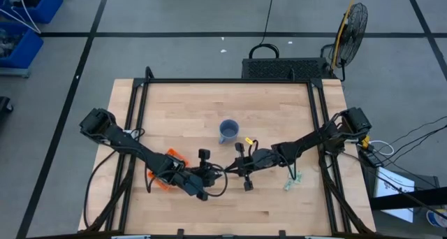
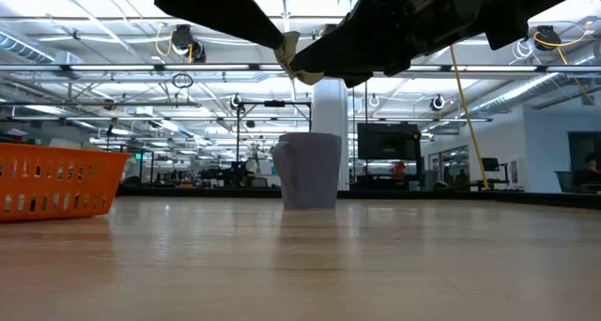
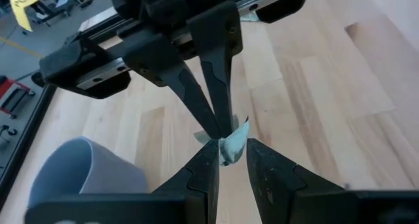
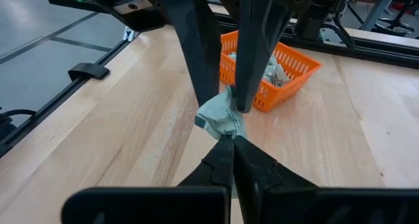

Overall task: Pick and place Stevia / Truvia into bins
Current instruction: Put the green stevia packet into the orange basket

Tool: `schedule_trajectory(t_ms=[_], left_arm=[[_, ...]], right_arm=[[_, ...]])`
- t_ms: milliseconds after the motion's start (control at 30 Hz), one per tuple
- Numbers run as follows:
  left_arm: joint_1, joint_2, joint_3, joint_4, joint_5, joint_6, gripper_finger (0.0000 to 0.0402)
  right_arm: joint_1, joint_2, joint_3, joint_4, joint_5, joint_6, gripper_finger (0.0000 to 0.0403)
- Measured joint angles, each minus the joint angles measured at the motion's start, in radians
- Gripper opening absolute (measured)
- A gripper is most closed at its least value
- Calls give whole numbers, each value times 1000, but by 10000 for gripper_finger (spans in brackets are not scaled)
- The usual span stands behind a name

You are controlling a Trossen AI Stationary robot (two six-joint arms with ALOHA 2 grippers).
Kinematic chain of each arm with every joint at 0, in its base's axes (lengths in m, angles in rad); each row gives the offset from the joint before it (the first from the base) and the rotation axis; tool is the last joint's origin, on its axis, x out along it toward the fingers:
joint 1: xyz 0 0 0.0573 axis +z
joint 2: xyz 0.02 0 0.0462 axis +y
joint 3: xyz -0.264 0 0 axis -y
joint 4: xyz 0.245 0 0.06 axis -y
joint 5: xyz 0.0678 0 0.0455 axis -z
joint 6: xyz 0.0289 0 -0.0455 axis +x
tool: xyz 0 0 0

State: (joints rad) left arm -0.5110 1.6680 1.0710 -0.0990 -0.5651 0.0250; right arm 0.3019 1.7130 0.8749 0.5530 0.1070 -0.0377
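Left gripper [image 1: 215, 175]: hanging over the middle of the table [image 1: 279, 106], in front of the mug [image 1: 228, 131], meeting the right gripper [image 1: 236, 169] tip to tip; fingers [image 4: 211, 80] standing slightly apart, flanking one crumpled packet [image 4: 219, 118] and apparently pinching it from both sides, though the contact is hard to judge. Right gripper, as seen from its own wrist [image 4: 232, 144]: fingers pressed together, nipping the lower edge of that same packet. Packet, as seen from the left wrist [image 3: 232, 144]: pale green and white, being held up off the wood, sitting between the left gripper's tips [image 3: 230, 152] with the right gripper's closed tips [image 3: 219, 129] biting on it from the opposite side. Bin [image 1: 170, 170]: orange, resting on the left half of the table, showing partly under the left arm in the high view; sitting well apart from the held packet in the right wrist view [image 4: 294, 70] and already carrying several packets [image 4: 275, 72] inside. Bin again in the low view [image 2: 56, 178]: standing at the far left edge, with the mug [image 2: 310, 171] upright at centre. Loose packets [image 1: 293, 182]: lying in a small cluster on the right side of the table, just beside the right arm's forearm, touching neither gripper.
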Motion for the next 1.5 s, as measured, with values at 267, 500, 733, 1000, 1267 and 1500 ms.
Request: schedule_trajectory(t_ms=[267, 500, 733, 1000, 1267, 1500], left_arm=[[0, 0, 0, -1, 16, 18, 43], [0, 0, 0, -1, 16, 8, 18], [0, 0, 0, -2, 19, 0, 6], [-19, 0, 0, -101, -61, -13, 8], [-109, 0, 0, -481, -217, -485, 12], [-234, 0, 0, -872, -236, -1123, 12]], right_arm=[[0, 0, 0, 3, 0, -2, 0], [0, 0, 0, 3, -4, -47, 15], [14, 0, 0, -3, -4, -151, 68], [11, 0, 0, -5, 39, -123, 121], [11, 0, -1, -73, 77, -87, 129], [2, 0, -1, -81, 78, -86, 127]])
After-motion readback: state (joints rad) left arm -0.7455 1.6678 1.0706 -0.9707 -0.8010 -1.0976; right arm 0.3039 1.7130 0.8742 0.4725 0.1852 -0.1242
